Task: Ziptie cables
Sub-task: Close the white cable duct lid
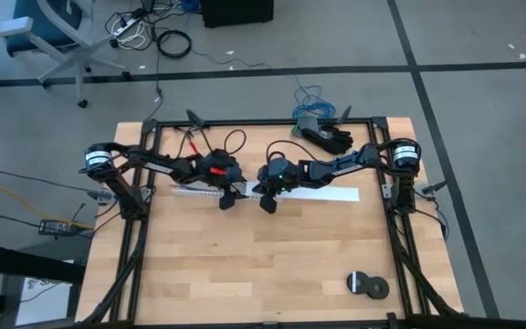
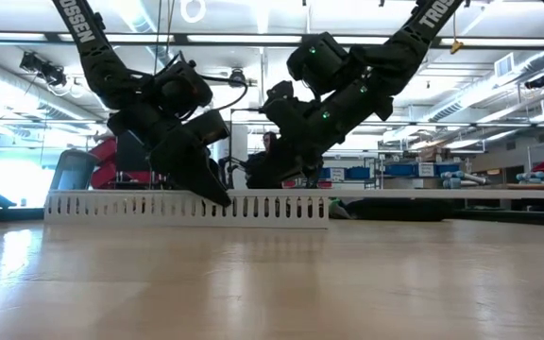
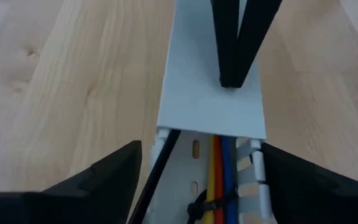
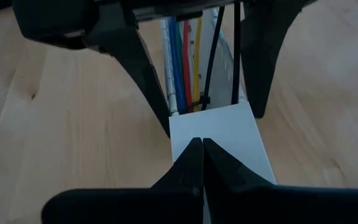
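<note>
In the low view, white letters spell "TROSSEN" on the left arm [image 2: 81, 25]. The right arm [image 2: 433, 14] shows only "TROS". No other words can be read.

Four cameras, one white channel [image 1: 263, 192] shared.
The high camera looks straight down on the whole worktop [image 1: 272, 265]; the low one sits at worktop height, facing level across it into the room. Each wrist camera looks along the channel from close above, toward the other arm's end effector, from opposite ends.
</note>
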`<action>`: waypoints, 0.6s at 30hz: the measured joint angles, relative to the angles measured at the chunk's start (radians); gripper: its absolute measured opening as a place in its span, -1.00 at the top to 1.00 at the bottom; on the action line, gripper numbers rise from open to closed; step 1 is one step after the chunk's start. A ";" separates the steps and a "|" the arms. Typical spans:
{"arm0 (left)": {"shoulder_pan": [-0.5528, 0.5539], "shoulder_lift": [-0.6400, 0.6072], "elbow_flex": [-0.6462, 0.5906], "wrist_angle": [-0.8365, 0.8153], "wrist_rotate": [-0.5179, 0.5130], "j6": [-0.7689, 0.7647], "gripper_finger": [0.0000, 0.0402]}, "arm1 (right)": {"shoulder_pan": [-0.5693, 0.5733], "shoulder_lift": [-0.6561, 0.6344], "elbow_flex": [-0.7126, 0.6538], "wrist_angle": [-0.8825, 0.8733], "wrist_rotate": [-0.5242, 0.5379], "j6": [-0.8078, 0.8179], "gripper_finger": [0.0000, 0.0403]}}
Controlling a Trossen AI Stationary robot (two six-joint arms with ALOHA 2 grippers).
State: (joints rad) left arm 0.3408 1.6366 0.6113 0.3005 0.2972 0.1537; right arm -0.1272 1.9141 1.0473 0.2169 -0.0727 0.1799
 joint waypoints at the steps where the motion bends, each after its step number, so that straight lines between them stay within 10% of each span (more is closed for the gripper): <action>1: 0.004 -0.005 0.000 -0.009 0.000 0.003 -0.54 | 0.000 0.000 0.000 0.000 0.000 0.000 1.00; 18: 0.022 -0.227 -0.180 0.007 -0.074 0.026 -0.53 | 0.000 0.000 -0.001 -0.002 -0.001 0.001 1.00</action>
State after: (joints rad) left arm 0.3626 1.4096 0.4314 0.3078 0.2228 0.1800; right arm -0.1272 1.9141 1.0466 0.2153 -0.0734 0.1806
